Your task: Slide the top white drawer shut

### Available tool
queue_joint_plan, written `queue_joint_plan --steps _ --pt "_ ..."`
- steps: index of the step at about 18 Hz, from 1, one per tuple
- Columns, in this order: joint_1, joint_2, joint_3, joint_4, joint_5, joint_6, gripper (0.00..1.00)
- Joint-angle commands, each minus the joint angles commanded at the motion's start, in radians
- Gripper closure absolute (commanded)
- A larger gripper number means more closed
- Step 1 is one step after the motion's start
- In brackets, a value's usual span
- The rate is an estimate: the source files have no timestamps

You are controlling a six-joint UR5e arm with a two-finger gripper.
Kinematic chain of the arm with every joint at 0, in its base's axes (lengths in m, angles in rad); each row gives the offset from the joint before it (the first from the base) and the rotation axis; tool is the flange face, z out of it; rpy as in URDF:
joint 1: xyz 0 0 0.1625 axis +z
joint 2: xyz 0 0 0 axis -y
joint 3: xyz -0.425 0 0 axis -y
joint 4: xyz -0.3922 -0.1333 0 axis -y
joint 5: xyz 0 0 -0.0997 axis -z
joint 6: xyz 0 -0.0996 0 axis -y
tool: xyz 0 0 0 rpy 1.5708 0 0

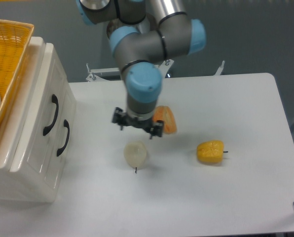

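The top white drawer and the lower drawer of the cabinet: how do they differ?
The top white drawer sits above the lower drawer. Its black handle lies further left in the picture than the lower handle. Both are glossy white with one curved black handle, and neither plainly sticks out.

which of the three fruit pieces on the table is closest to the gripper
The orange piece, right beside the gripper and partly hidden behind it. The pale whitish piece lies a little below the gripper, and the yellow piece sits farthest off to the right.
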Motion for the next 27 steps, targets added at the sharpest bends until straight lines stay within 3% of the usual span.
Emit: queue_joint_plan --steps 10,13,21,27 --pt "0.219 0.005 -0.005 -0.002 0.061 0.301 0.00" --pt "0.296 0.031 -0.008 -0.002 0.063 0.339 0.00" --pt "0.306 0.057 -0.026 0.003 0.109 0.508 0.00" --pt "0.356 0.064 -0.002 0.003 0.103 0.517 0.00"
